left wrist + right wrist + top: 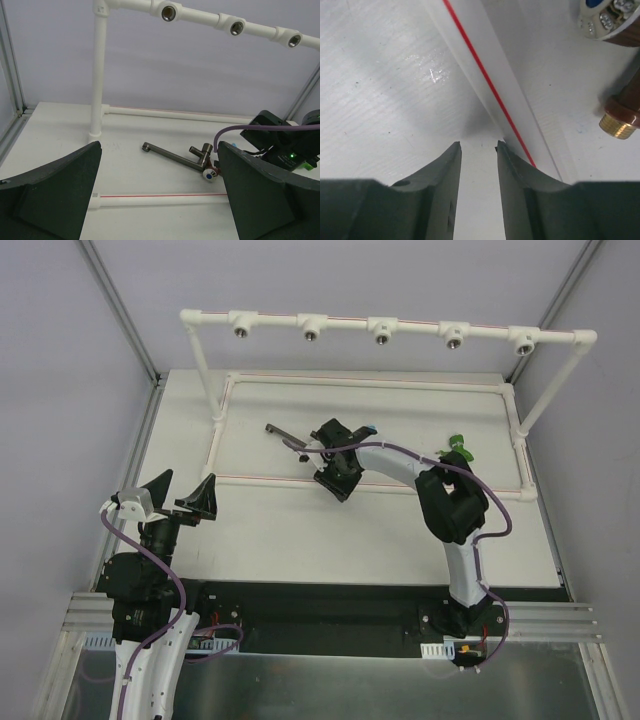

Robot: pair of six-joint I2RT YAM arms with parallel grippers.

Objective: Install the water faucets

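A: Classify the location.
B: Robotics lab test cell. Plain grey walls (350, 270) and aluminium extrusion (121, 315) enclose a white table (300, 540).
A: Further indicators?
B: Two robot arms (462, 570) are bolted to a black plate (330, 605) at the table's near edge. A white pipe frame (345, 324) stands as a mock-up fixture at the far edge.

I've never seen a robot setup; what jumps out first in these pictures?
Probably the white pipe frame standing at the far edge of the table, five metal-lined sockets in a row. Mid-table, a brown faucet with a long spout lies right beside the right gripper, whose fingers are partly open. The left gripper gapes wide open at the near left.
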